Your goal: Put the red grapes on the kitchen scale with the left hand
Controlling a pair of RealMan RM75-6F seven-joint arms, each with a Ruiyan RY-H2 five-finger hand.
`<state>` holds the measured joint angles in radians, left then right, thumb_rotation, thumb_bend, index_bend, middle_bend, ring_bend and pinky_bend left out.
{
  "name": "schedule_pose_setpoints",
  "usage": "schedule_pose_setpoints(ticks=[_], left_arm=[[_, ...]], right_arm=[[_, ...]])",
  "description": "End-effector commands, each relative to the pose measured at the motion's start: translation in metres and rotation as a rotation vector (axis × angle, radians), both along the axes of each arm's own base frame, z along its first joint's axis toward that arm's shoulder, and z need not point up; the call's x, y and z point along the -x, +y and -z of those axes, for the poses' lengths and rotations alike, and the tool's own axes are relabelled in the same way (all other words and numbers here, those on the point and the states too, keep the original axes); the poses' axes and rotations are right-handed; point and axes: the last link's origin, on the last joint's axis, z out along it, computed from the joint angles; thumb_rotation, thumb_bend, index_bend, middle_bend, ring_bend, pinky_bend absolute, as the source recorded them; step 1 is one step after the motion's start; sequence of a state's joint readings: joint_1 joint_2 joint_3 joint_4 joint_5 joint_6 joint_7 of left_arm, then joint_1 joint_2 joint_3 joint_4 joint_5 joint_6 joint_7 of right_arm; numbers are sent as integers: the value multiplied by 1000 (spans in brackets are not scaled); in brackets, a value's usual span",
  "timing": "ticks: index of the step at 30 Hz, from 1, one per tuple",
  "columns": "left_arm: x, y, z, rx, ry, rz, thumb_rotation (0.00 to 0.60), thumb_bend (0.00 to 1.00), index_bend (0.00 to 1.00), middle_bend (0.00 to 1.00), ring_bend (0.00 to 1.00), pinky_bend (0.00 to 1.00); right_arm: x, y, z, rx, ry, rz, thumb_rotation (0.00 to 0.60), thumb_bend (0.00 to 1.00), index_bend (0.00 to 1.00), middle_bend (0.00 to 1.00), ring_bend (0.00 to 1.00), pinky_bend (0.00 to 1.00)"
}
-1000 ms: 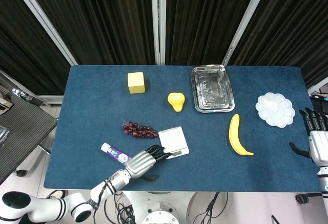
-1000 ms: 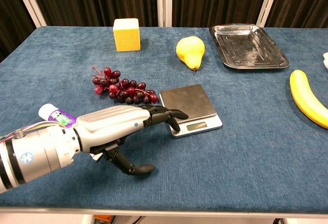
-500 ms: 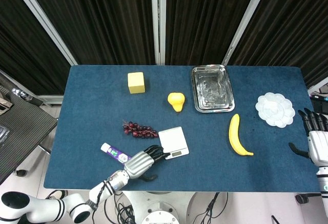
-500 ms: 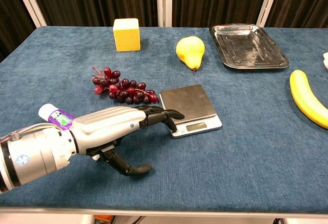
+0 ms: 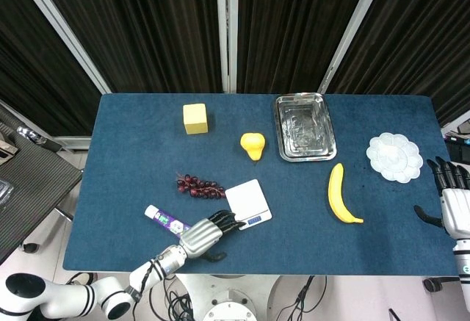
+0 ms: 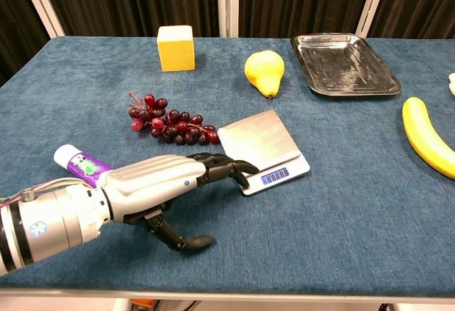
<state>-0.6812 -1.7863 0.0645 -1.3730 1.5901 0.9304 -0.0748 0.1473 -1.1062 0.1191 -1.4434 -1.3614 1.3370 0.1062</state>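
Our left hand (image 6: 167, 186) sits low over the near-left part of the table (image 6: 341, 211), fingers stretched fwd and a bit apart, thumb hanging under, holding nothing. Its fingertips (image 6: 242, 171) reach the near-left corner of the kitchen scale (image 6: 261, 147); we can't tell for sure if they press it or just touch, but the display is lit.

The red grapes (image 6: 169, 124) lie on the cloth just beside the scale's left edge, not on it. From the hand they're fwd and slightly left, i.e. beyond the knuckles toward the far side. The bunch's long axis runs roughly left-right, stem end to the left, fat end nearly touching the scale. So the hand must go up and over, then come down across that axis.

The left hand is by far the nearer one; our right hand (image 5: 455, 203) is way off at the table's right edge, fingers spread, empty.

Between forearm and grapes lies a white tube w/ purple label (image 6: 79, 162). We'd judge a low sweep could knock it.
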Motion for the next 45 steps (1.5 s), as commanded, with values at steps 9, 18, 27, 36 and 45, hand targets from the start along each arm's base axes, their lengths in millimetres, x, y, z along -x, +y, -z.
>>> schedule_pose_setpoints(ticks=[9, 18, 27, 36, 45], left_arm=[[-12, 13, -48, -118, -128, 3, 600, 317, 53, 130, 0, 19], [6, 47, -98, -292, -175, -91, 600, 316, 53, 124, 0, 27], [23, 88, -81, -265, -80, -170, 600, 306, 31, 49, 0, 42], [22, 106, -55, -204, 0, -171, 600, 243, 15, 23, 0, 33], [31, 116, -43, -194, 59, -192, 600, 243, 180, 151, 0, 135]], right_arm=[[-4, -2, 1, -1, -7, -17, 600, 144, 0, 0, 0, 0], [-9, -1, -3, 33, -17, -32, 600, 156, 0, 0, 0, 0], [-14, 2, -6, 76, -25, -62, 600, 204, 0, 0, 0, 0], [-15, 1, -10, 76, -11, -61, 600, 171, 0, 0, 0, 0], [-11, -2, -4, 51, -13, -42, 600, 171, 0, 0, 0, 0]])
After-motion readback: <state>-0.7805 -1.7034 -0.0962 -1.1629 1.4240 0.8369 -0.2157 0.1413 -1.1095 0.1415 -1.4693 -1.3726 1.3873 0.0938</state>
